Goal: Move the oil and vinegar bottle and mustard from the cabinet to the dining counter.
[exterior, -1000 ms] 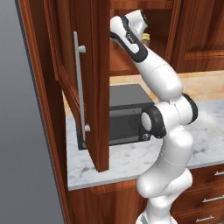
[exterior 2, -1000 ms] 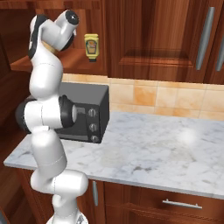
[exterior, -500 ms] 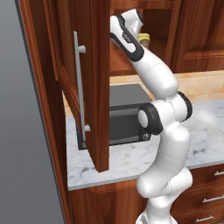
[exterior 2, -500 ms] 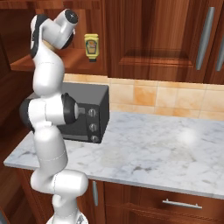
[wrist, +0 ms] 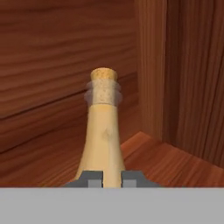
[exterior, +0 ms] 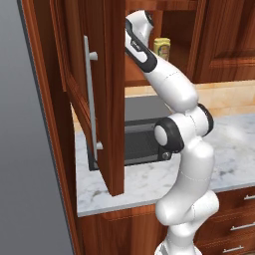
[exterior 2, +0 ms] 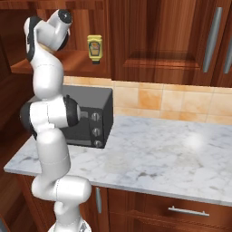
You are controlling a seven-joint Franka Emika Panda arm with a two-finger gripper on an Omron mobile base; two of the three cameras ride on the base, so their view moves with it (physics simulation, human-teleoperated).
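Closed since the earlier frame, the gripper (wrist: 111,178) is clamped on the oil and vinegar bottle (wrist: 101,135) at lower centre, while the mustard (exterior 2: 94,48) is left shelved in the cabinet (exterior: 112,94)

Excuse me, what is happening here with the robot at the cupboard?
The white robot arm reaches up into the open reddish-brown wooden wall cabinet. In the hand view, its gripper is shut on the tan flask-shaped oil and vinegar bottle, low on the long neck. The bottle stands upright inside the cabinet, near the back corner. The small yellow mustard container is untouched on the shelf. Below, a dark grey toaster oven sits on the marble worktop.
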